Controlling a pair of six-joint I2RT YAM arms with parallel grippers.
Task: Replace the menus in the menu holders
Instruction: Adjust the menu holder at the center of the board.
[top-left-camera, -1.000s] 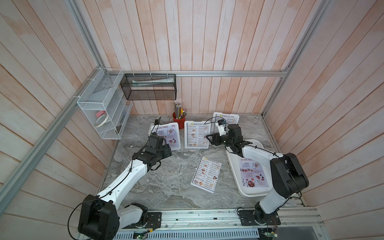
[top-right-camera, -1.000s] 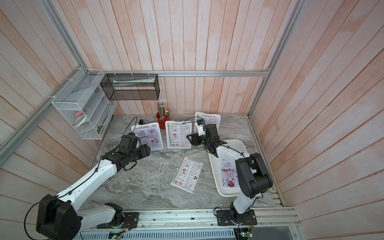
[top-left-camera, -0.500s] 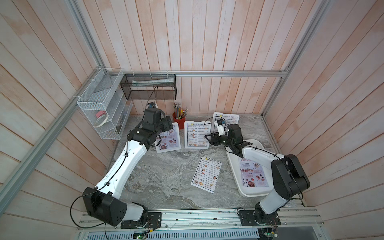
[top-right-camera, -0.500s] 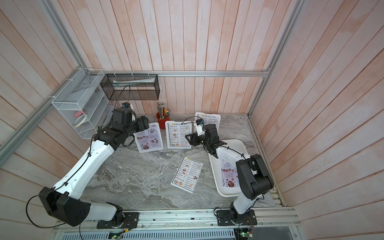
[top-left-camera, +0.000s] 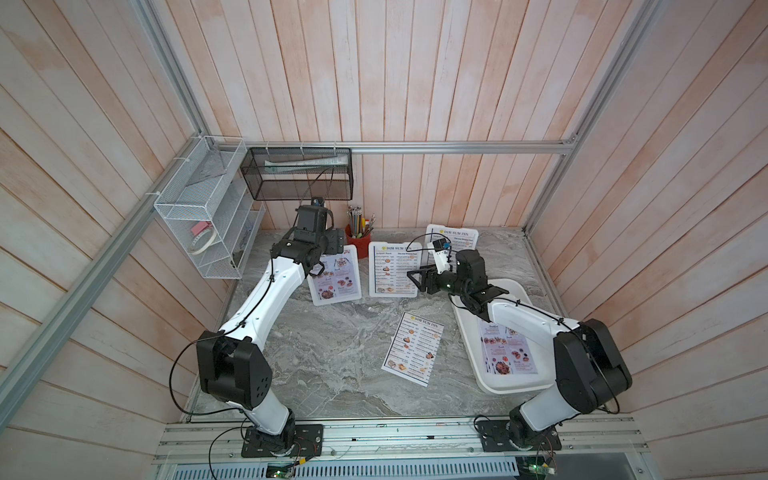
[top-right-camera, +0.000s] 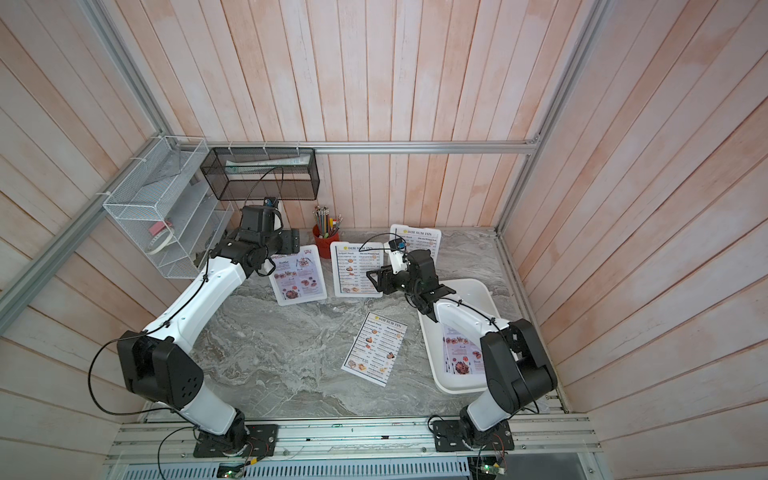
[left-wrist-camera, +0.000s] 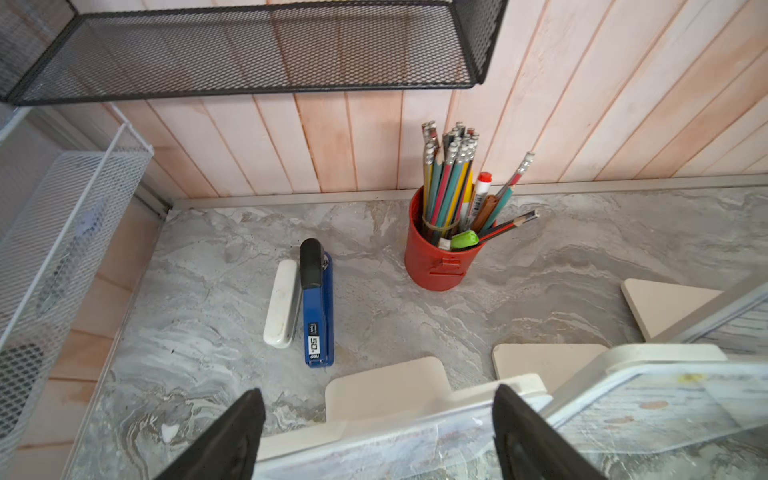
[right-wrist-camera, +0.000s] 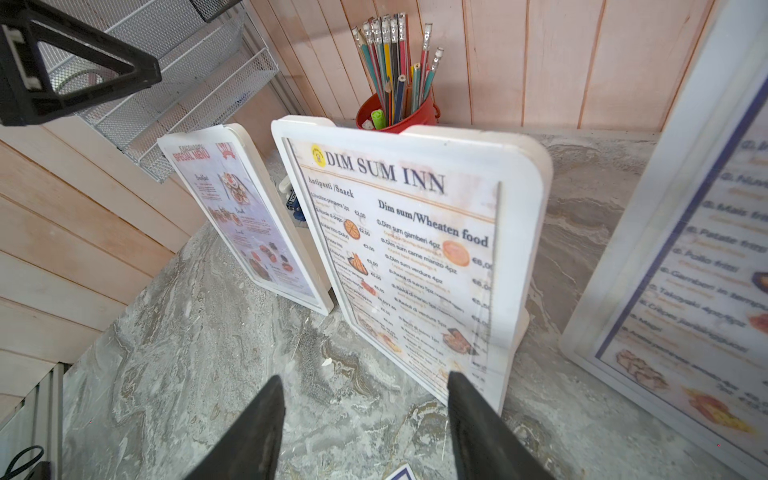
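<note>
- Three holders are set upright in a row along the back edge of the surface (top-left-camera: 332, 365): left-hand holder (right-wrist-camera: 320, 303), middle holder (right-wrist-camera: 523, 208), right-hand holder (right-wrist-camera: 648, 208).
- A lilac menu (top-left-camera: 336, 276) headed "SPECIAL MENU" is seen in the left-hand holder.
- A white menu (right-wrist-camera: 407, 249) headed "DIM SUM INN" is seen in the middle holder.
- A second white menu (top-left-camera: 461, 232) is seen in the right-hand holder, partly hidden by the right arm.
- A loose white menu (top-left-camera: 413, 353) is laid flat toward the front edge, just beside the tray (top-left-camera: 511, 388) and not touching it.
- The tray is placed along the right edge. A second lilac menu (top-left-camera: 509, 351) is laid in it, partly covered by the right arm.
- Left tool (left-wrist-camera: 378, 397): held above the top edge of the left-hand holder. Its fingers are spread wide and nothing is pinched.
- Right tool (right-wrist-camera: 365, 380): held low in front of the middle holder. It is spread, with nothing between the fingers. One finger (right-wrist-camera: 469, 415) is seen at the holder's lower corner; contact cannot be told.
- Behind the holders, toward the back left corner, a red pencil cup (left-wrist-camera: 440, 262) and a blue stapler (left-wrist-camera: 318, 307) are noted. A white block (left-wrist-camera: 282, 309) is laid against the stapler.
- A black mesh shelf (top-left-camera: 299, 174) and a white wire rack (top-left-camera: 199, 216) are fixed to the walls.
</note>
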